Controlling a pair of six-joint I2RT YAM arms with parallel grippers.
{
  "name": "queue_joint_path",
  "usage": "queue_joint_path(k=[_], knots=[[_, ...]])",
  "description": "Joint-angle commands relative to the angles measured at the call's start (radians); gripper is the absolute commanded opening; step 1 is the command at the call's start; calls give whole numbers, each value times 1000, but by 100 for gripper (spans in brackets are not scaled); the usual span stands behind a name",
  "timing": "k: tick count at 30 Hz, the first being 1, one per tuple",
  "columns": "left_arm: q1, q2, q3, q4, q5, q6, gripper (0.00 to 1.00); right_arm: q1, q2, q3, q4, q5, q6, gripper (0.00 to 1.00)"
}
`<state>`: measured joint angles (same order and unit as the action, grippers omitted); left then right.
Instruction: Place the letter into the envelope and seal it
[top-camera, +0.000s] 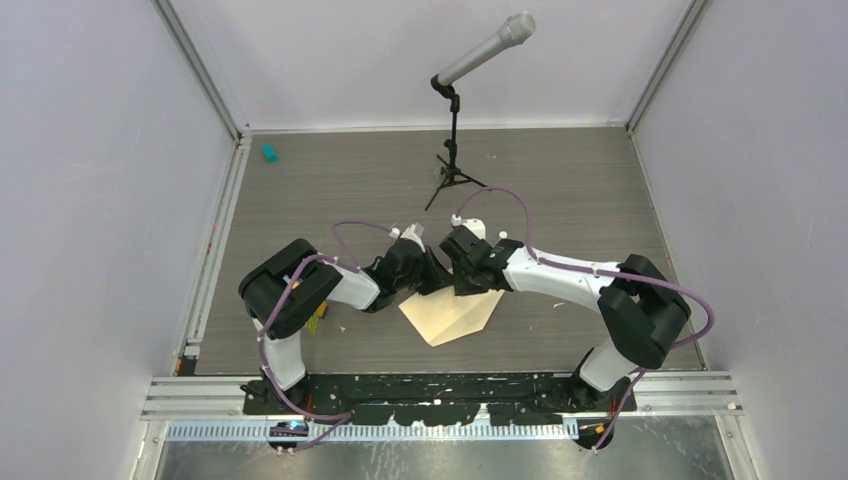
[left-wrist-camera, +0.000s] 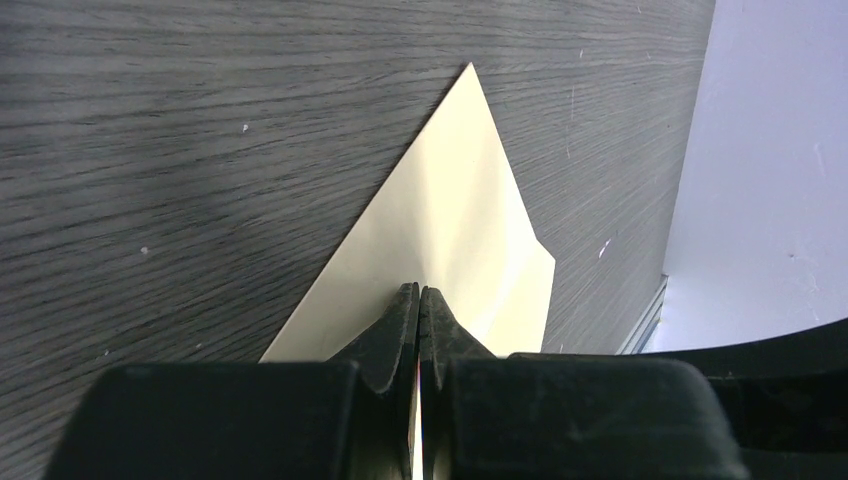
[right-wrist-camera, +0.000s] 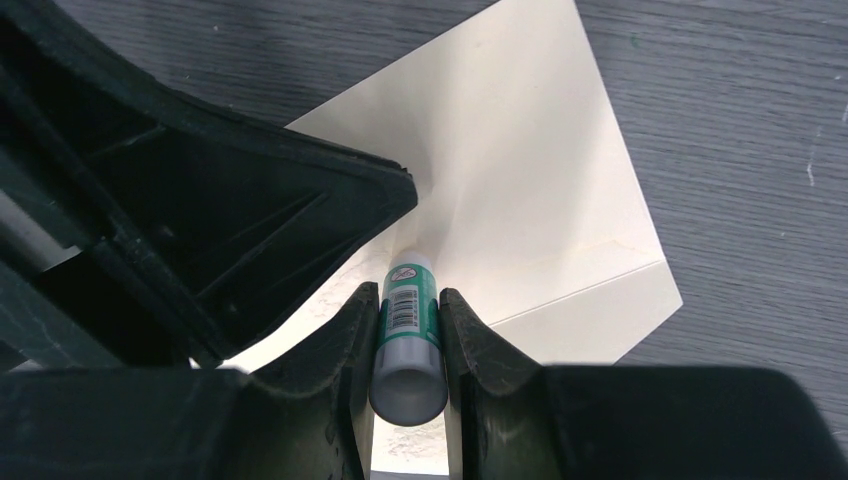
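Observation:
The tan envelope (top-camera: 455, 318) lies in the middle of the table, flat under the two grippers. My left gripper (top-camera: 430, 282) is shut on nothing, its tips resting on the envelope; in the left wrist view the pale paper (left-wrist-camera: 450, 200) runs out from beneath the closed fingertips of the gripper (left-wrist-camera: 420, 291). My right gripper (top-camera: 466, 282) is shut on a green and white glue stick (right-wrist-camera: 408, 320), its far end against the envelope (right-wrist-camera: 530, 180). In the right wrist view the gripper (right-wrist-camera: 410, 300) holds the stick upright along the jaws. I see no separate paler letter.
A microphone on a small tripod (top-camera: 455, 150) stands behind the grippers. A small teal object (top-camera: 268, 152) lies at the far left. A yellow-green item (top-camera: 318, 320) lies under the left arm. The left gripper's black body (right-wrist-camera: 200, 200) fills the left of the right wrist view.

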<state>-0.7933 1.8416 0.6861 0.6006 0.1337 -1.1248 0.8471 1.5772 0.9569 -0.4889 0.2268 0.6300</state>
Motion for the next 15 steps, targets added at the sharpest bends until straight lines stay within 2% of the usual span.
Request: queue_joint_path(k=[1,15], knots=[[-1,45,-20,-80,-22,12,0,28,-2,-23,9,-16,22,1],[26,-197,-49,-195,34,76,0,31,18,-17,-3,3,40,1]])
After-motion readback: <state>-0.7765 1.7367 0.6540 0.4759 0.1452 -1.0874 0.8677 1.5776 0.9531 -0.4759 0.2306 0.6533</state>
